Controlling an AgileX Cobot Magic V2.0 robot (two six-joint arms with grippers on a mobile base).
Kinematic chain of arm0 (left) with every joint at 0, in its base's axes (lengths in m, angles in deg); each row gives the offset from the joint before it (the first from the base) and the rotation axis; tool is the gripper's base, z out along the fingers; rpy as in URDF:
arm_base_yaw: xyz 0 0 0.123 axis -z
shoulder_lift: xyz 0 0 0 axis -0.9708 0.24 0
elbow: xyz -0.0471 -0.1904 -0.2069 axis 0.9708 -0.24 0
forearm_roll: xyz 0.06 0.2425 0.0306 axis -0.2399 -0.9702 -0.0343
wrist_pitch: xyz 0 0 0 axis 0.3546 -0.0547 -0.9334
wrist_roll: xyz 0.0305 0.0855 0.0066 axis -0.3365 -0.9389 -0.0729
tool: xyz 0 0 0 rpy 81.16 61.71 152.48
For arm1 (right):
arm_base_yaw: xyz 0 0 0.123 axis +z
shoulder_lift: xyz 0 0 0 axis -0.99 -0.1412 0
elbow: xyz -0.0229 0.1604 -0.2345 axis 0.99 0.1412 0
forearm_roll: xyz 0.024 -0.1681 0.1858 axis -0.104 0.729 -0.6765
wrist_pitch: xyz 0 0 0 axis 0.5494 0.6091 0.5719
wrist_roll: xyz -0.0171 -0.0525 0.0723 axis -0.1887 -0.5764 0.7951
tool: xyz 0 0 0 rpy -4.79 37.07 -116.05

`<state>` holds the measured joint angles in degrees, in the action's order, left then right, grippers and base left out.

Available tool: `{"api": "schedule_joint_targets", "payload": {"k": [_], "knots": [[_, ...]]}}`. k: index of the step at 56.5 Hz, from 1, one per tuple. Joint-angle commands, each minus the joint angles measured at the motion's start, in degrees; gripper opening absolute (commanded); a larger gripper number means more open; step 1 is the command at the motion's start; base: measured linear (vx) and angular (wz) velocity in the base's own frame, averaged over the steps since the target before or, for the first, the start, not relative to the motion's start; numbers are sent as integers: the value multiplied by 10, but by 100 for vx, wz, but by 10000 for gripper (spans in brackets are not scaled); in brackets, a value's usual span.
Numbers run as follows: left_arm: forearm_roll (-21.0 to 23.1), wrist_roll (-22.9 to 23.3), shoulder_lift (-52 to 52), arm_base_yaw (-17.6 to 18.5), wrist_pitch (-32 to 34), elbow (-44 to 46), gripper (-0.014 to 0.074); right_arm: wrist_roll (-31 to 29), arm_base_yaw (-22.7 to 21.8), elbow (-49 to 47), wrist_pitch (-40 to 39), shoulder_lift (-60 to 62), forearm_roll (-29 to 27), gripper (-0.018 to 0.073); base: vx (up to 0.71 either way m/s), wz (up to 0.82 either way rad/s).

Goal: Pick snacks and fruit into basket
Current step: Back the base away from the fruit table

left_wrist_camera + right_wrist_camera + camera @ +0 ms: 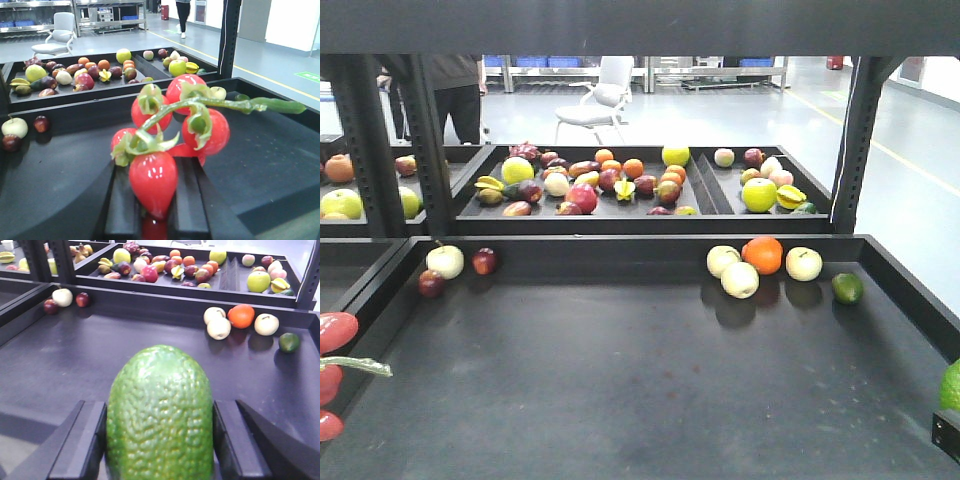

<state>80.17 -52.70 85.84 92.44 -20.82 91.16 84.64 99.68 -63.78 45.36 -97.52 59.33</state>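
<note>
My left gripper (pixel 152 202) is shut on the glossy red round-lobed fruit (pixel 172 135), a cluster with a green stem (pixel 235 105) pointing right. The lowest lobe sits between the black fingers (pixel 122 200). In the front view this red fruit (pixel 332 335) shows at the left edge. My right gripper (pixel 159 412) is shut on the green bumpy-skinned fruit (pixel 160 415), which stands upright between the pads (pixel 87 440). That green fruit (pixel 951 385) peeks in at the front view's right edge. The basket and the snacks are out of view.
On the dark shelf (pixel 620 380) by the back wall lie pale apples (pixel 740 278), an orange (pixel 763 254) and a small green fruit (pixel 847 288). Back left lie an apple (pixel 445 261) and dark red fruits (pixel 485 261). A fruit-filled tray (pixel 590 180) stands behind. Shelf posts (pixel 857 140) flank the sides.
</note>
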Motion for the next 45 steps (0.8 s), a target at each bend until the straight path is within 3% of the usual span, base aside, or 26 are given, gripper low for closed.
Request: {"api": "schedule_joint_targets", "payload": {"k": [1, 45], "knots": [[6, 4, 2, 2, 50, 14, 2, -5, -3, -17, -51, 0, 6, -9, -21, 7], [6, 4, 2, 2, 50, 14, 2, -5, -3, -17, -50, 0, 6, -9, -22, -4]]}}
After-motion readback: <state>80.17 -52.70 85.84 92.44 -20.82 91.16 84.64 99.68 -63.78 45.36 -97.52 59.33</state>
